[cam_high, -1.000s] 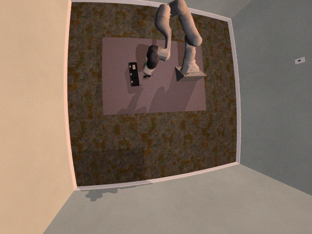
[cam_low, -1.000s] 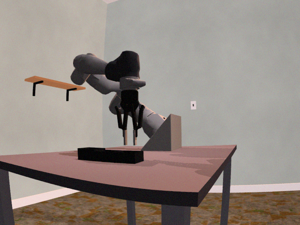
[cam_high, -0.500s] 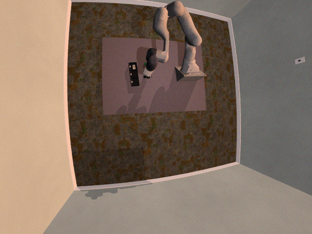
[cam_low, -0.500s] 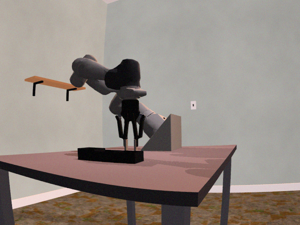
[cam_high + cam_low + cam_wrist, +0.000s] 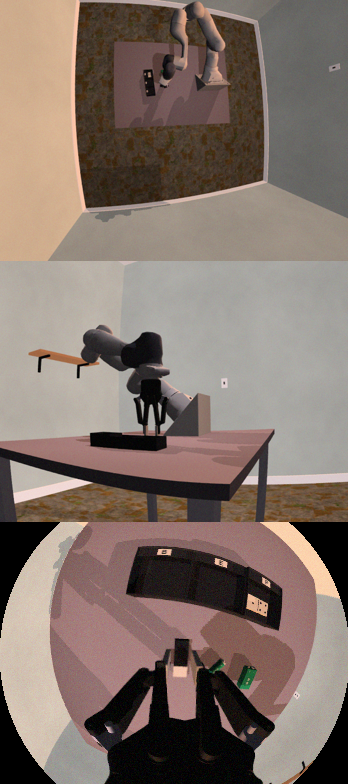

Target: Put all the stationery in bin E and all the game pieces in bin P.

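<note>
My gripper hangs low over the table, just behind the black bins. In the wrist view its fingers stand narrowly apart on either side of a small dark-and-white block. I see no squeeze on the block. The bins form one black row of three compartments with small labels that I cannot read. The right-end compartment holds a white spotted piece. Two small green things lie on the table right of the fingers. From above, the gripper is beside the bins.
The arm's grey wedge base stands behind and to the right of the gripper. A wooden shelf hangs on the left wall, away from the table. The table edge is well in front of the bins.
</note>
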Tool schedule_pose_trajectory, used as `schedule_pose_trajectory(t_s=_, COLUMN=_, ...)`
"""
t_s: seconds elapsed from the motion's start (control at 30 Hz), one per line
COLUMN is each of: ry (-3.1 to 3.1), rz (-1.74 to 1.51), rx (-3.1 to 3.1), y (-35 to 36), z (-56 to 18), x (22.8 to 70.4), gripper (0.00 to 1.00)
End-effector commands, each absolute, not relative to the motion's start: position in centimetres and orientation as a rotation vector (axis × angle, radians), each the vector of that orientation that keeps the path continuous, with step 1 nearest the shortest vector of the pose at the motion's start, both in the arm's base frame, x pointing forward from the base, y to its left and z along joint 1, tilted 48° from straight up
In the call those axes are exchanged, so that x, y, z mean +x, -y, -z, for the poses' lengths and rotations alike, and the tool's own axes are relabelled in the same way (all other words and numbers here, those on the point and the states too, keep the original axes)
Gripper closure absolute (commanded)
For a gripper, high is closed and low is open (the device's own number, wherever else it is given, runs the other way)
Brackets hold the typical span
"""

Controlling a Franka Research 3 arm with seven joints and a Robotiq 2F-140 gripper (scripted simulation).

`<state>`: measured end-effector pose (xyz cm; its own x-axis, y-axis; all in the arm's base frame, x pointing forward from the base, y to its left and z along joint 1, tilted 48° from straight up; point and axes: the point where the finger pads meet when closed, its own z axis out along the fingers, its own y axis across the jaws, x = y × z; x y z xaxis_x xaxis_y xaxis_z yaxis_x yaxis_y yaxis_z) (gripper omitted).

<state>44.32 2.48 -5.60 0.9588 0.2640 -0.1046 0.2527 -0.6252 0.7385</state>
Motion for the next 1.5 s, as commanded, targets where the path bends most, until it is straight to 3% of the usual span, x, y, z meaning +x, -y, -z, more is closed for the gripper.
schedule_pose_trajectory(t_s=0.0, ry=-0.353, rz=-0.026, rx=2.277, y=-2.46, z=5.71, x=44.48, gripper=0.77)
schedule_pose_trajectory(t_s=0.3, ry=-0.353, rz=-0.026, rx=2.277, y=-2.41, z=5.68, x=44.39, gripper=0.77)
schedule_pose_trajectory(t_s=0.33, ry=-0.353, rz=-0.026, rx=2.277, y=-2.41, z=5.68, x=44.39, gripper=0.89)
schedule_pose_trajectory(t_s=1.47, ry=-0.353, rz=-0.026, rx=2.277, y=-2.41, z=5.68, x=44.39, gripper=0.89)
